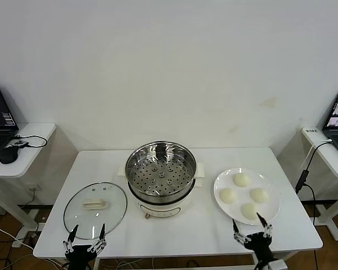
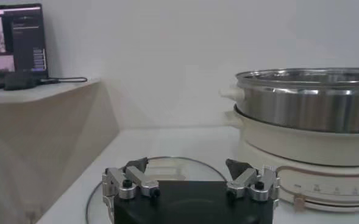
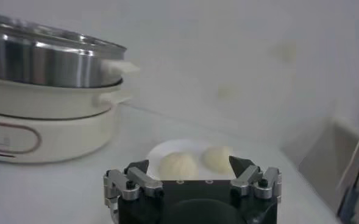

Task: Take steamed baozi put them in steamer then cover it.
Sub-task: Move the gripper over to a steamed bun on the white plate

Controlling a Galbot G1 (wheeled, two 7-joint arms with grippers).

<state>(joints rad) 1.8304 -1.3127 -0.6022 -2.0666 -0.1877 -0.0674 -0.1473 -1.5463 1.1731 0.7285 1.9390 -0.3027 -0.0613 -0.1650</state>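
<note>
Several cream-white baozi (image 1: pixel 241 179) lie on a white plate (image 1: pixel 273 207) at the table's right; two of them (image 3: pixel 178 165) show in the right wrist view. The steel steamer (image 1: pixel 161 165) stands open at the centre on its cream base, its perforated tray bare. The glass cover (image 1: pixel 96 205) rests flat on the table to the steamer's left. My left gripper (image 1: pixel 85 235) hovers open at the front edge just before the cover (image 2: pixel 161 173). My right gripper (image 1: pixel 251 227) is open at the front edge, near the plate's front rim, holding nothing.
The white table (image 1: pixel 203 236) stands against a plain wall. Side desks with laptops (image 1: pixel 0 121) flank it on both sides, and a black cable (image 1: pixel 304 171) hangs off the right one. Bare tabletop lies in front of the steamer.
</note>
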